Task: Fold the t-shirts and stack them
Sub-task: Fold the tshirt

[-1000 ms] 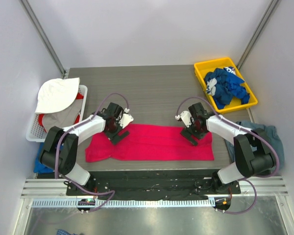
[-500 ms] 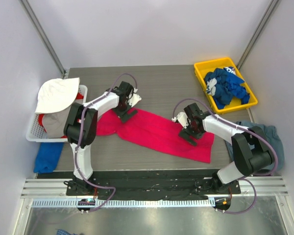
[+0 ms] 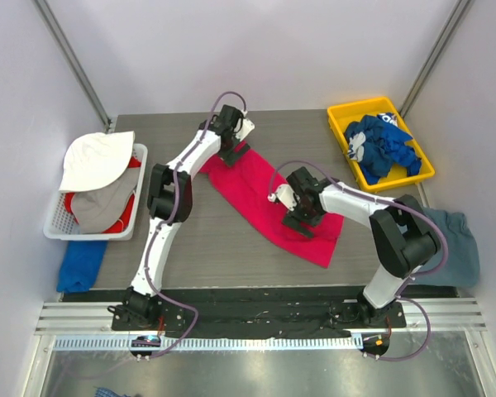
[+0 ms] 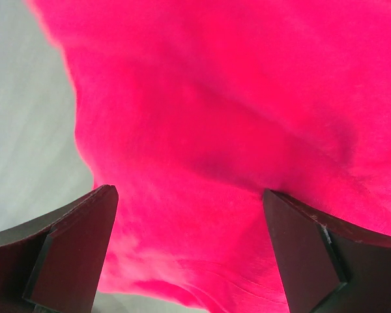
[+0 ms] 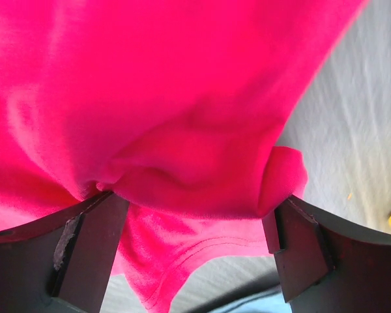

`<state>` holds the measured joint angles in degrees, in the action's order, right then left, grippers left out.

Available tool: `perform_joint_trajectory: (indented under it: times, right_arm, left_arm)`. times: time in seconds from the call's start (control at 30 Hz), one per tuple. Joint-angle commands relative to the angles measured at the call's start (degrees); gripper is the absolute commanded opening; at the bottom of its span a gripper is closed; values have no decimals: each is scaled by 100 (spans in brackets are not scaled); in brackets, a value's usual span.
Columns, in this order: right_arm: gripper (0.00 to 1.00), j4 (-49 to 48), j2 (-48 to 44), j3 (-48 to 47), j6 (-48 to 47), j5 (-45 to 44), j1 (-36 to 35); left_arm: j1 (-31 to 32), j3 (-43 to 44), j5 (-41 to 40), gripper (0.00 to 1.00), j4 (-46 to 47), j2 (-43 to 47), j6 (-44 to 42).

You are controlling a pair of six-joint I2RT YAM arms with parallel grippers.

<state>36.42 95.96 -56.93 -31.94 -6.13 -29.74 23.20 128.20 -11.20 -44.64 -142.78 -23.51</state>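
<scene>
Pins pink shirt (image 3: 258,194) diagonally mid-worktop (image 3: 215,248): left gripper (image 3: 231,154) at far end, right gripper (image 3: 299,222) near the other. Holds both grippers spread apart, flat on cloth, a fold bunched between right fingers (image 5: 91,241). Blue shirts (image 3: 380,149) heaped in yellow bin (image 3: 338,126).

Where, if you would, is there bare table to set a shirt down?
Bare table lies along the far edge between the left gripper and the yellow bin, and in front between the left arm and the pink shirt. The right arm crowds the right side.
</scene>
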Motion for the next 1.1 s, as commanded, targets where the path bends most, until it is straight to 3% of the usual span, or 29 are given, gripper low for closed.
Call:
perform_joint_trajectory:
  times: [0.0,0.67,1.07]
  right_arm:
    - [91,-1067,695,-2,434,543,-462]
    - [91,426,186,-442,751,1193,-1798]
    - [91,585,36,-775,953,1317,-2502]
  left_arm:
    - [-35,1089,-145,100,-159,-925,-31]
    - [229,1040,-479,100,1492,-1059,-1235]
    - [360,1040,-260,100,2205,-1173,-1534]
